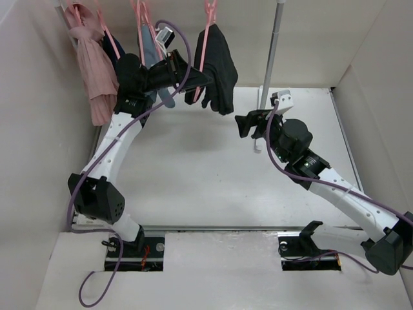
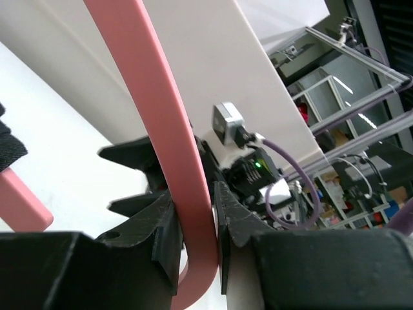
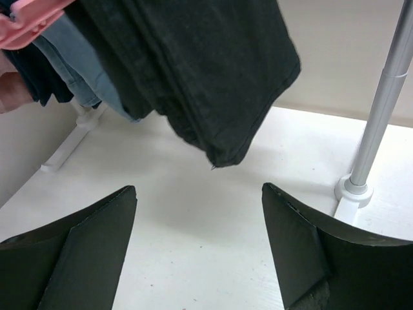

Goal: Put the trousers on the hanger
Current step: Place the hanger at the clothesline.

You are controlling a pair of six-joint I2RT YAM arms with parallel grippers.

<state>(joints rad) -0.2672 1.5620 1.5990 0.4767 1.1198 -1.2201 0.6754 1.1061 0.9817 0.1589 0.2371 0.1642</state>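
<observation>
Hanging on one hanger, one trousers (black)

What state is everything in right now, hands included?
trousers: draped over the hanger, hanging clear of the table
hanger: pinched between the left hand's fingers
left hand: shut on the hanger
right hand: open, empty, apart from the trousers
pink garment: hanging at the left
</observation>
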